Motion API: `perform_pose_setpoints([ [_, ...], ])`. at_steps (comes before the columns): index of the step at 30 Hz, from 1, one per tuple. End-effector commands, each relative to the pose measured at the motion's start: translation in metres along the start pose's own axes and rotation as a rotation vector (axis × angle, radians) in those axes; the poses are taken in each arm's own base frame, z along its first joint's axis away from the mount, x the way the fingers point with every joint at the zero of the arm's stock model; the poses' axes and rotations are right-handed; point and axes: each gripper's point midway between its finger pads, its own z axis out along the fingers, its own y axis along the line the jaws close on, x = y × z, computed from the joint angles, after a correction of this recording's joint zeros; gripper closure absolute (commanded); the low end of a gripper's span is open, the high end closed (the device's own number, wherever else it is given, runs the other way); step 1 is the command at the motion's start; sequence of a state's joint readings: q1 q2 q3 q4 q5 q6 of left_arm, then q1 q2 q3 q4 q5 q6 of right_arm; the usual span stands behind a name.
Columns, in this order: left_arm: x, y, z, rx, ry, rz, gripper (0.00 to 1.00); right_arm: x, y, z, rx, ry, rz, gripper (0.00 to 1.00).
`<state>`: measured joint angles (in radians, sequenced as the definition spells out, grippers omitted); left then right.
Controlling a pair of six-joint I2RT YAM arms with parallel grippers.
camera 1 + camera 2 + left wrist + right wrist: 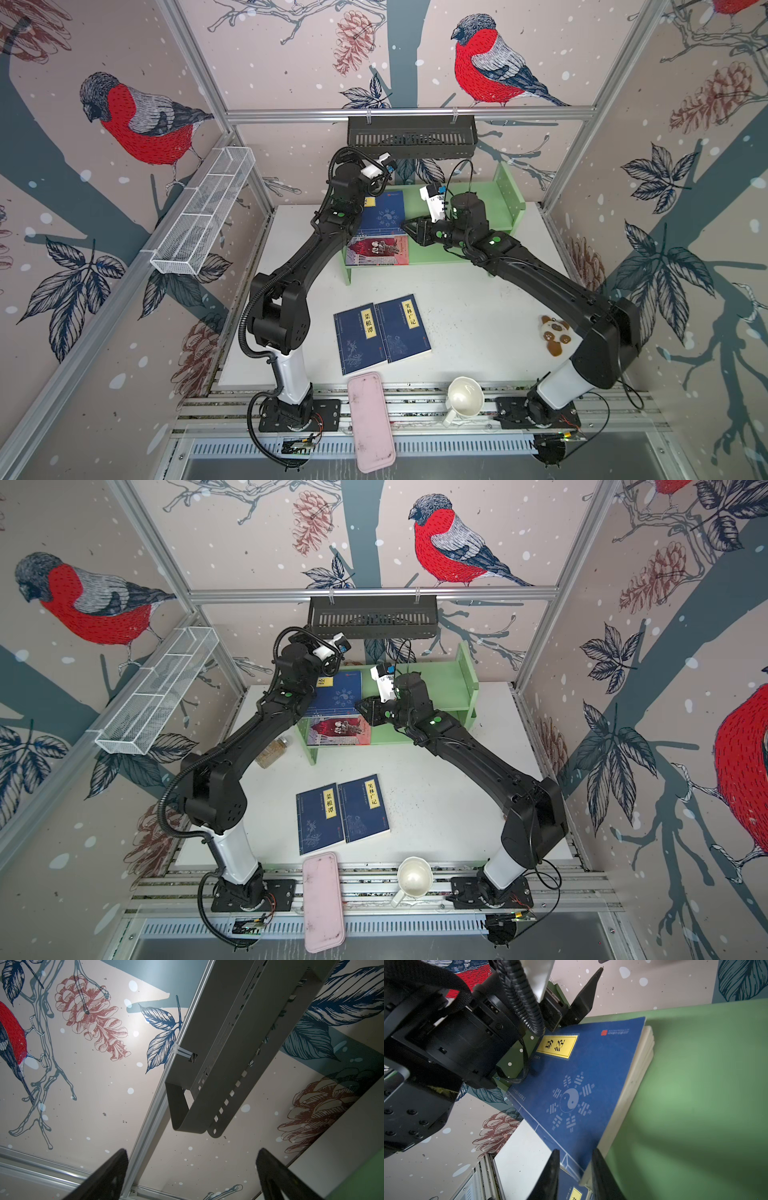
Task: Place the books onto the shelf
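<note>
1. In both top views, a light green wooden two-tier shelf [507, 187] [467, 675] stands at the back of the white bench [478, 316] [436, 796]. A navy blue paperback with a yin-yang emblem [384, 214] [343, 692] lies flat on the shelf's upper tier. A red-and-grey illustrated paperback [380, 249] [340, 729] lies flat on the lower tier below it. Two navy blue paperbacks with yellow title labels [359, 338] [320, 816] lie side by side on the bench in front of the shelf, edges touching. The right fingers [411, 229] [365, 707] sit at the yin-yang paperback's near corner.
2. In the left wrist view, the left fingers [108, 1176] stand wide apart with nothing between them. They point about level toward the back wall, where a black slotted basket [207, 1032] hangs on a rail.
3. In the right wrist view, the right fingers [550, 1176] straddle one corner of the yin-yang paperback [581, 1084]. One is over the cover and the other beside the page edge, with a narrow gap between them. Whether they press on the book cannot be told. The paperback lies on the green shelf [695, 1084] board.
</note>
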<state>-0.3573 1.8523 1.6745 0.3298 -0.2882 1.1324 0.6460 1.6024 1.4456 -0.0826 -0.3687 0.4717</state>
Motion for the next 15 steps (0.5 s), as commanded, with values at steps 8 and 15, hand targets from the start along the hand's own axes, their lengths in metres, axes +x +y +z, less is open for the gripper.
perform_pose_setpoints([
  [8,0.004,0.011,0.000,-0.033,0.007,-0.008,0.04,-0.008,-0.003,-0.002,0.029,-0.020,-0.010,0.62],
  [15,0.005,0.014,-0.002,-0.031,0.012,-0.005,0.04,-0.016,-0.006,-0.007,0.036,-0.049,-0.006,0.61],
])
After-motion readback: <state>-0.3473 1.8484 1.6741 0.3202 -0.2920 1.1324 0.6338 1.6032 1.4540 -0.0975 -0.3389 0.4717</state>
